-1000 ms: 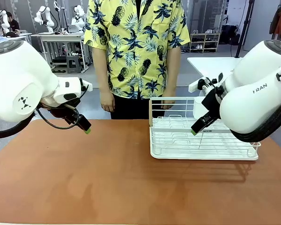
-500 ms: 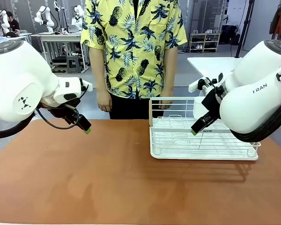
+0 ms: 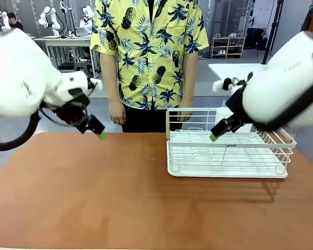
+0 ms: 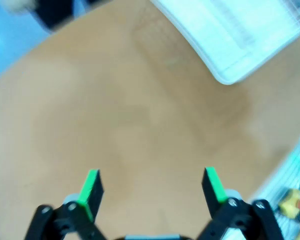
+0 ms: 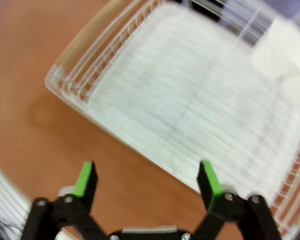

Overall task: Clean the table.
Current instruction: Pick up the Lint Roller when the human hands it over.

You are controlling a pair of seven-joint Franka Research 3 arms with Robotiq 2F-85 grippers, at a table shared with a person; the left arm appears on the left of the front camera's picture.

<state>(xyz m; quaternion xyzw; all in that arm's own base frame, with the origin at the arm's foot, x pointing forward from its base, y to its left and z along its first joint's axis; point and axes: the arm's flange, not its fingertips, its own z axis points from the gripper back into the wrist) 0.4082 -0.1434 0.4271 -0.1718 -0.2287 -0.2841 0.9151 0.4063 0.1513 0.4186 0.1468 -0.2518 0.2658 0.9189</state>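
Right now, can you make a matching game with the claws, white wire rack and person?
1. left black claw with green pads
2. right black claw with green pads
3. white wire dish rack
4. person in yellow pineapple-print shirt

a. stands at the far side
b. open, right by the rack
c. sits on the smooth reddish-brown table
d. open above bare tabletop

Pairs: 1-d, 2-b, 3-c, 4-a

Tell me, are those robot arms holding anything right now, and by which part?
Nothing is held. The left fingers stand spread above the table, and the right fingers stand spread by the dish rack, with nothing between either pair.
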